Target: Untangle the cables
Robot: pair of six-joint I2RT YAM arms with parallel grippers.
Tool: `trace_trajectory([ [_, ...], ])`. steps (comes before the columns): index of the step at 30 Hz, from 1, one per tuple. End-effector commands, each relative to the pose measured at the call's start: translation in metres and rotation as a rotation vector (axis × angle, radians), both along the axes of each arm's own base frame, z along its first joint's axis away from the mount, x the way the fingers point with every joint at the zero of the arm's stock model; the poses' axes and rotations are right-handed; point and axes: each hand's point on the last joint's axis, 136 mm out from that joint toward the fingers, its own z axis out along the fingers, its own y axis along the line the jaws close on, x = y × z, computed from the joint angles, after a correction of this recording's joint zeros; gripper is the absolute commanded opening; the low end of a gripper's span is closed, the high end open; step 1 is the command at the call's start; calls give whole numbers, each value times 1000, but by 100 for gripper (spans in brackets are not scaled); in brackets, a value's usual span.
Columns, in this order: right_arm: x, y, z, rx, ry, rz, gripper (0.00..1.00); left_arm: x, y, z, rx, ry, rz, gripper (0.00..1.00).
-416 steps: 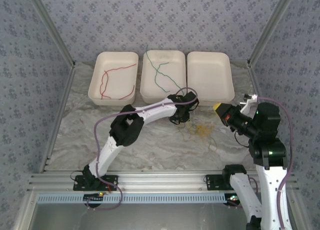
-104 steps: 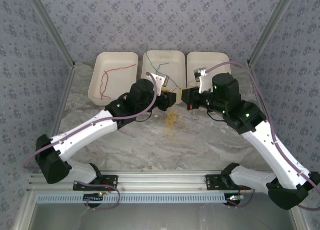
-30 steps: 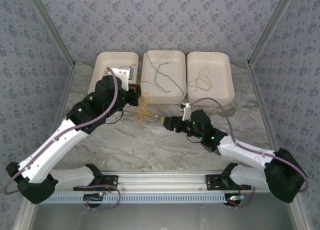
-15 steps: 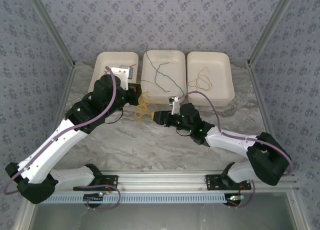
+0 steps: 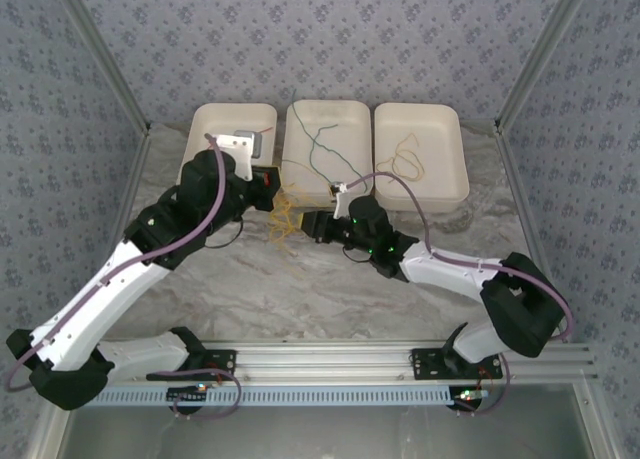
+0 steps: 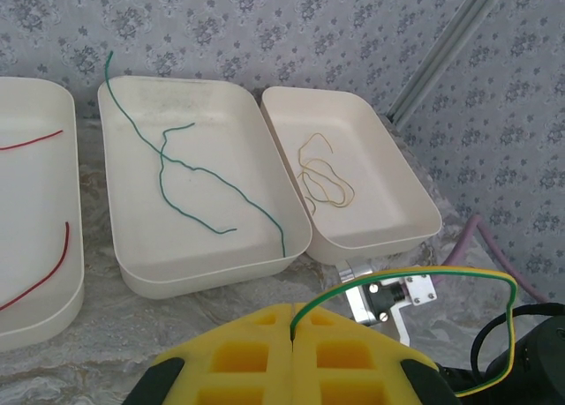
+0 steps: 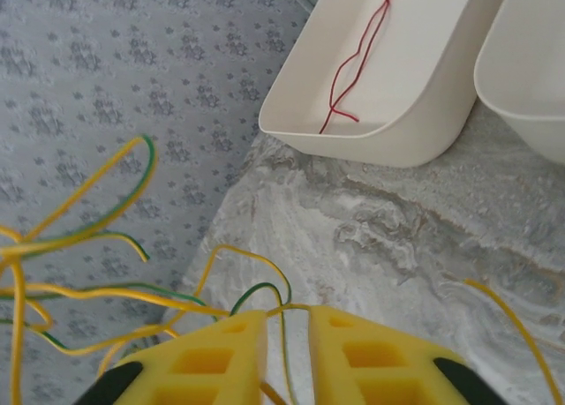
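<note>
**Both grippers at the tangle, sorted cables in three trays**

I have the left gripper [image 6: 292, 319] with its yellow pads pressed flat together, clamped on a yellow-green strand [image 6: 424, 271]. The strand comes out of the seam between the pads and arcs off to the right. In the top view this gripper sits just in front of the left tray [image 6: 26, 193].

The tangle [image 5: 284, 217] is a loose yellow bunch with some green in it. It sits between the two grippers, over the table [image 5: 300, 289] and in front of the left and middle trays.

The right gripper [image 7: 287, 321] reaches in from the right with its tip at the tangle. In its wrist view the pads stand close, with a narrow slot between them. Yellow and green strands run down into that slot. I can't tell whether they are pinched or just passing through. More loops fan out to the left of the pads.

Sorted so far:
- The left tray holds the red cable [image 6: 35, 140], which I see as two red runs.
- The middle tray [image 6: 238, 131] holds the green cable [image 6: 162, 149], with one end sticking up over the far rim.
- The right tray [image 6: 371, 158] holds a yellow cable [image 6: 320, 168], loosely looped on the tray floor.

The three trays stand side by side along the far edge of the table, against the wall.
</note>
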Motion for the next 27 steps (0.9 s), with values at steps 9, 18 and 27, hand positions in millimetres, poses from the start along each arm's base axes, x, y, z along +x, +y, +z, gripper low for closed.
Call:
trace_trajectory([
  [9,9,-96,20,-144,-26,-279,0,3,72,-6,86,24,211,0],
  [18,9,-237,69,-259,-5,-610,0,6,130,-44,77,103,362,0],
  [27,2,-305,135,-266,-36,-807,0,4,157,-61,142,136,466,0],
])
